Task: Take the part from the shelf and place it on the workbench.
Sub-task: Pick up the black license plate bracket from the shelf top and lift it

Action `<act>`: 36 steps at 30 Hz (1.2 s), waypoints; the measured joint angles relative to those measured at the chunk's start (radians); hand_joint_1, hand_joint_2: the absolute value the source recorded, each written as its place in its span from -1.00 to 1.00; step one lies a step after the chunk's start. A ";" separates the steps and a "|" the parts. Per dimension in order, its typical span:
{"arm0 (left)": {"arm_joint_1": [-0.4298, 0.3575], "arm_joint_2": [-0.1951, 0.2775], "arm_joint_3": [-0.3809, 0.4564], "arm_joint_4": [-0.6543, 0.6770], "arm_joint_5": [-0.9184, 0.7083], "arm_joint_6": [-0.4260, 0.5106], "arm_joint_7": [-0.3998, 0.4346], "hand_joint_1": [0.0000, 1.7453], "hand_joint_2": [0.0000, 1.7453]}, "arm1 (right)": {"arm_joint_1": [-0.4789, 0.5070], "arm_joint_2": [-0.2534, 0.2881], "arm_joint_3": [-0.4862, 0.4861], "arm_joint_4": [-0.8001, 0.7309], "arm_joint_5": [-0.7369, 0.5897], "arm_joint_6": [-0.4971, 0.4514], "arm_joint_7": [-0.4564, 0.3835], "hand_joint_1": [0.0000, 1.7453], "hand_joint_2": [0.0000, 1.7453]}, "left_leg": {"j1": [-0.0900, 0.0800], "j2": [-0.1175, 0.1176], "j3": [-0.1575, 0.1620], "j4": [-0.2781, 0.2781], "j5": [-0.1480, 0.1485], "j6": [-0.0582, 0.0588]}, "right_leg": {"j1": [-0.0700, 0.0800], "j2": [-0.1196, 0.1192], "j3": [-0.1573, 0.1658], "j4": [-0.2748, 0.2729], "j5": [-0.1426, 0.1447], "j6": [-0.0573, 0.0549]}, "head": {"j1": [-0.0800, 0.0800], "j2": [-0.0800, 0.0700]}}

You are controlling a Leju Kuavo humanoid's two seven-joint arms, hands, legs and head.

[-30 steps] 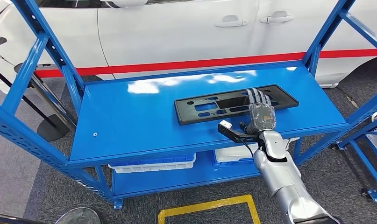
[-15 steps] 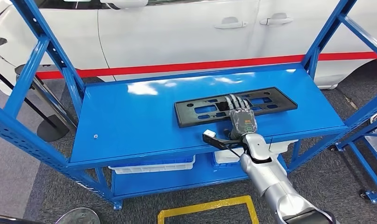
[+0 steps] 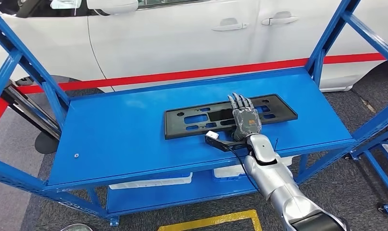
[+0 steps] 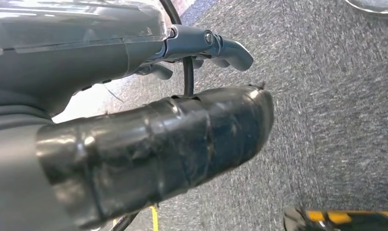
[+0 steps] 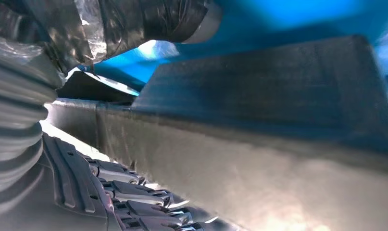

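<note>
1. My right robot hand (image 3: 244, 118) reaches over the front edge of the blue shelf (image 3: 129, 139) and lies flat on the black part (image 3: 192, 122), fingers extended across the part's middle.
2. Whether those fingers merely rest on the part or hook into one of its slots I cannot tell; the head view sees only the back of the hand, which hides the contact.
3. The part lies flat on the shelf's top level, toward the right half, long side parallel to the front edge. My hand covers a strip of it.
4. In the right wrist view the part (image 5: 259, 106) is a blurred dark slab against blue, with my dark fingers (image 5: 134, 192) close under it; nothing there settles the grip.
5. My left robot hand (image 4: 148, 144) hangs over grey floor (image 4: 336, 110), fingers extended, holding nothing.
6. A white car (image 3: 182, 33) with a red barrier belt in front of it stands behind the shelf, cut off by the frame.
7. White bins (image 3: 153, 180) on the lower level are mostly hidden by the top level.
</note>
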 joint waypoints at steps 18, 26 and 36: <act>0.006 0.007 0.000 0.001 0.020 0.011 -0.013 -1.00 0.00 | 0.005 0.011 0.006 0.025 -0.037 0.004 -0.012 1.00 1.00 | -0.049 -0.001 0.044 -0.270 0.193 0.063 | 0.023 0.007 0.088 -0.043 -0.029 0.008 | 0.000 0.000; 0.007 0.007 0.003 0.001 0.036 0.011 -0.013 -1.00 1.00 | 0.013 0.011 0.010 0.026 -0.051 0.008 -0.011 1.00 1.00 | -0.055 -0.001 0.041 -0.263 0.190 0.068 | 0.018 0.001 0.103 -0.068 -0.049 0.017 | 0.000 0.000; 0.008 0.008 0.007 0.001 0.054 0.000 -0.025 -1.00 1.00 | 0.012 0.011 0.019 0.025 -0.060 0.015 -0.015 1.00 1.00 | -0.054 -0.002 0.047 -0.263 0.190 0.069 | 0.019 0.000 0.108 -0.068 -0.049 0.017 | 0.000 0.000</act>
